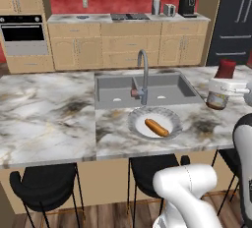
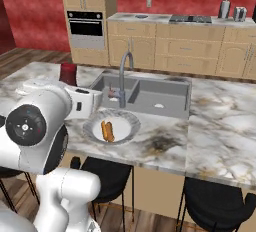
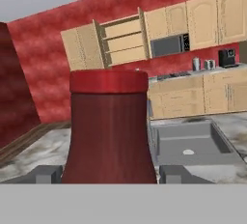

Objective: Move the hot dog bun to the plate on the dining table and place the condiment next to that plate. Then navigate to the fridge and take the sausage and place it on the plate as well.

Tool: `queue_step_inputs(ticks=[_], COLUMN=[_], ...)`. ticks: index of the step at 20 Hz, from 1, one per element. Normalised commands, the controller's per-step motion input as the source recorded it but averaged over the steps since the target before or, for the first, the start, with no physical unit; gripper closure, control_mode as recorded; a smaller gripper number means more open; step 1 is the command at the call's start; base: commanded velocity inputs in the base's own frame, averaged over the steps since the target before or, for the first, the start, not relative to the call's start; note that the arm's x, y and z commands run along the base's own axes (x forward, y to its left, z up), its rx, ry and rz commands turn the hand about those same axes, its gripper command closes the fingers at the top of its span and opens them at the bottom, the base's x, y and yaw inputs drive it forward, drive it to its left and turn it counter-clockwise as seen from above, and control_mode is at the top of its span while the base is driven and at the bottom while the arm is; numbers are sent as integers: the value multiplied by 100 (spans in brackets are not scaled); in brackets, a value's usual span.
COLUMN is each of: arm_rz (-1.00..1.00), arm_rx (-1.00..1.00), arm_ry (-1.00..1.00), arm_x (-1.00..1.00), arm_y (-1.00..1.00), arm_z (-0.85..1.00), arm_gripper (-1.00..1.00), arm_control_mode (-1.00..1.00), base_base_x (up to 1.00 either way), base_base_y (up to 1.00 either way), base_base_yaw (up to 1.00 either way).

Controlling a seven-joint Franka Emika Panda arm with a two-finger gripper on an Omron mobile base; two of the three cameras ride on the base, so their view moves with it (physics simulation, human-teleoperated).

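The hot dog bun (image 1: 156, 127) (image 2: 107, 131) lies on the plate (image 1: 138, 119) (image 2: 127, 118), which rests on the dining table (image 1: 49, 114) (image 2: 220, 141) just in front of the sink. To the right of the plate, my gripper (image 3: 111, 175) is shut on the condiment (image 3: 108, 126), a dark-red bottle also seen as the condiment (image 1: 227, 68) (image 2: 68, 73) over the table's end. The fingertips (image 3: 48, 174) press against the bottle on both sides. The bottle's base shows below my hand, but I cannot tell whether it touches the marble.
An inset grey sink (image 1: 167, 92) with an arched steel tap (image 1: 143, 77) lies behind the plate. Black stools (image 1: 47, 187) stand along the near edge. The black fridge (image 1: 236, 20) rises at the far right. Wall cabinets and an oven (image 1: 23, 35) line the back.
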Motion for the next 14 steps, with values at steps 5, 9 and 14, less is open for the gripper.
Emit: queue_step_inputs(ticks=[5, 9, 14], arm_rz=[15, 19, 16], arm_rx=[9, 5, 0], arm_ry=[-5, -5, -6], arm_x=[49, 43, 32], arm_y=[-89, -73, -61], arm_z=[-78, -85, -73], arm_gripper=[100, 100, 100], arm_control_mode=[-100, -100, -100], base_base_x=[0, 0, 0], base_base_y=[0, 0, 0], base_base_yaw=[0, 0, 0])
